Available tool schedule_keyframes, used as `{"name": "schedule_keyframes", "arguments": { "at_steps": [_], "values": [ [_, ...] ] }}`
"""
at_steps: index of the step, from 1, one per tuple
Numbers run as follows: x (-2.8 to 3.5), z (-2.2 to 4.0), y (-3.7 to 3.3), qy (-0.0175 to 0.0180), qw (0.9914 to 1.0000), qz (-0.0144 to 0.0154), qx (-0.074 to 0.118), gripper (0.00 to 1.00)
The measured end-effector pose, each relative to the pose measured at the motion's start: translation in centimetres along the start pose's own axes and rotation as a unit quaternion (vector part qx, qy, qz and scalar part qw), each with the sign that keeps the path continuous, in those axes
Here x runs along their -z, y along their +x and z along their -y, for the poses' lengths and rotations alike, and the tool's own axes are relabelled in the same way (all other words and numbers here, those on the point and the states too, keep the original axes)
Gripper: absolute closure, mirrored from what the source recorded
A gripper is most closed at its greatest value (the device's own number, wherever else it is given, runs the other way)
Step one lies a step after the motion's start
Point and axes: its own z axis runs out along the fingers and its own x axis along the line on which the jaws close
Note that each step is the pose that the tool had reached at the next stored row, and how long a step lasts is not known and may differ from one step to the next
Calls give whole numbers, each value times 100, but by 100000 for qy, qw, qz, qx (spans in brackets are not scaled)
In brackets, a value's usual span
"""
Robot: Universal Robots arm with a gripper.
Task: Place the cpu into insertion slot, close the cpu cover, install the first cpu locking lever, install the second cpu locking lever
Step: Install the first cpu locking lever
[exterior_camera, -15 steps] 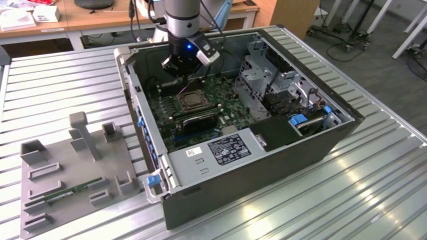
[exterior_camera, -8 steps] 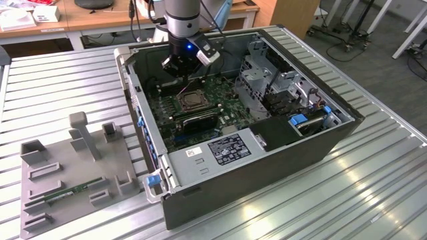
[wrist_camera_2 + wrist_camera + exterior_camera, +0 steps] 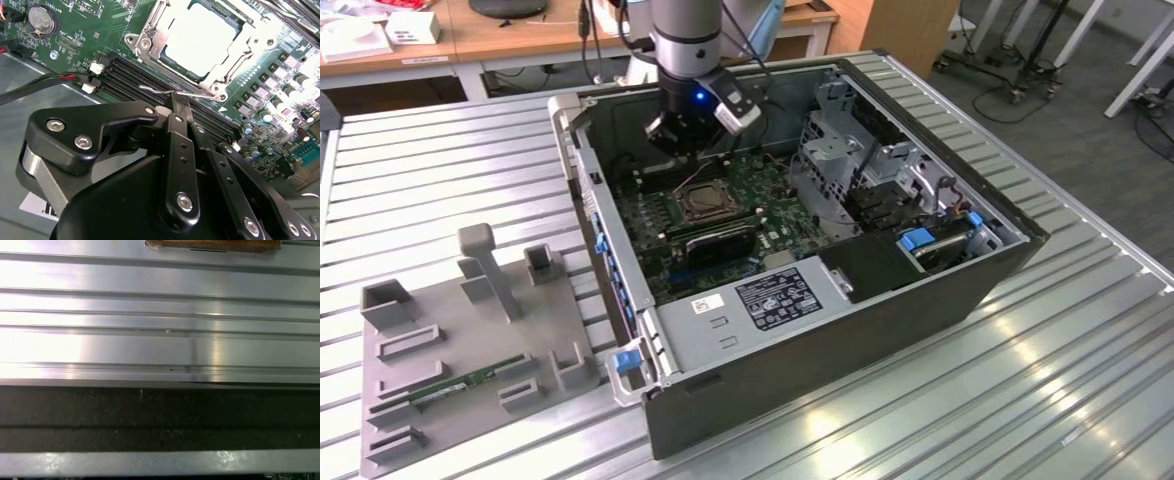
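Observation:
In the second wrist view the cpu [image 3: 200, 37] lies flat in the insertion slot, its pale face showing through the window of the cpu cover [image 3: 148, 42], which is down over it. A thin wire locking lever [image 3: 156, 90] sticks out from the socket's near corner, over the memory slots. My gripper [image 3: 181, 104] is shut, and its black fingertips [image 3: 174, 107] touch the lever's hooked end. In the exterior view the gripper [image 3: 683, 150] hangs inside the open computer case, just behind the insertion slot's silver rim [image 3: 680, 196].
Black memory slots [image 3: 145, 82] and a red-black cable [image 3: 55, 80] lie beside the socket. A grey drive cage [image 3: 834, 160] and a power supply [image 3: 767, 298] stand in the case. A grey fixture tray [image 3: 454, 350] lies at the exterior view's left on the slatted table [image 3: 160, 340].

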Motion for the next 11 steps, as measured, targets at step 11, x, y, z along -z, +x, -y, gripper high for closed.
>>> {"name": "schedule_keyframes", "arguments": {
  "at_steps": [11],
  "values": [
    [-81, 7, -11, 6, 100000, -5, -5, 89]
  ]
}}
